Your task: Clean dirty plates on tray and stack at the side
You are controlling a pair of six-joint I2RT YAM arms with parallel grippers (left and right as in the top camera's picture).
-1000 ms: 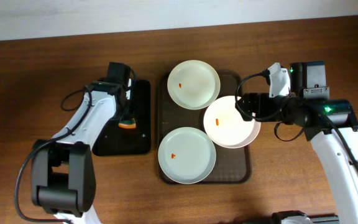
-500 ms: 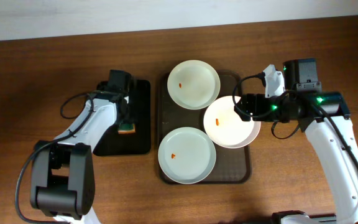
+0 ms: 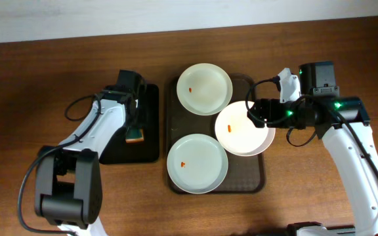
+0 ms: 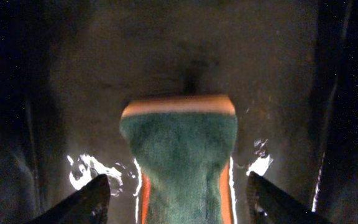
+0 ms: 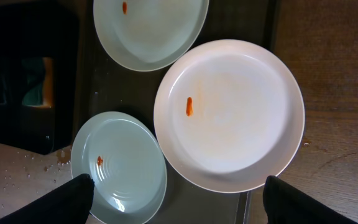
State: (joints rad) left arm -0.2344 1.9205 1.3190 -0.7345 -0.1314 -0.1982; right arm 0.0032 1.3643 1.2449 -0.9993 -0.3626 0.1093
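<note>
Overhead: the left arm (image 3: 104, 121) has barely moved since half a second ago. The left jaws hang over the sponge (image 3: 134, 135), which lies where it did. The right arm (image 3: 346, 141) has not moved, and the right jaws sit over the far part of the right-hand plate (image 3: 245, 131). All three dirty plates rest on the brown tray (image 3: 254, 180) as before, the far plate (image 3: 205, 88) overhanging its far edge. The right-hand one overhangs the tray's right edge above the counter (image 3: 44, 65).

Left wrist: the left jaws are spread, the green-and-orange sponge between them, and neither tip is seen touching it.

Right wrist: the right jaws are spread wide, gripping nothing. The right-hand plate, with its orange smear (image 5: 189, 106), lies beyond them.
</note>
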